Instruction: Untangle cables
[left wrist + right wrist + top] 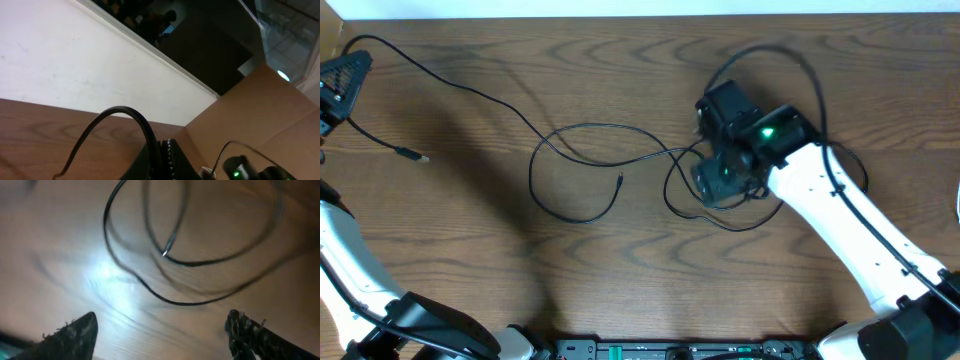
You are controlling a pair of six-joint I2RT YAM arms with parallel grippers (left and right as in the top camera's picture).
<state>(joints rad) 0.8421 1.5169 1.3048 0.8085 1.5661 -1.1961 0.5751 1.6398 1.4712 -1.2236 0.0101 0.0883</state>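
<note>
Wood-grain table [470, 250] with thin black cables [590, 125] looped across its middle.
Right gripper [161, 317] hangs over the loops at right-centre, its fingers [75, 335] spread wide with nothing between them. Left gripper [340, 80] sits at the far left edge, close to a cable strand whose small plug [415, 155] lies on the wood; its jaws are shut.

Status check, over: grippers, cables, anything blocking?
Right gripper jaws open, empty, above black cable loops. Left gripper far left, jaws shut. Loops cross; untangling not done. No obstruction seen.
</note>
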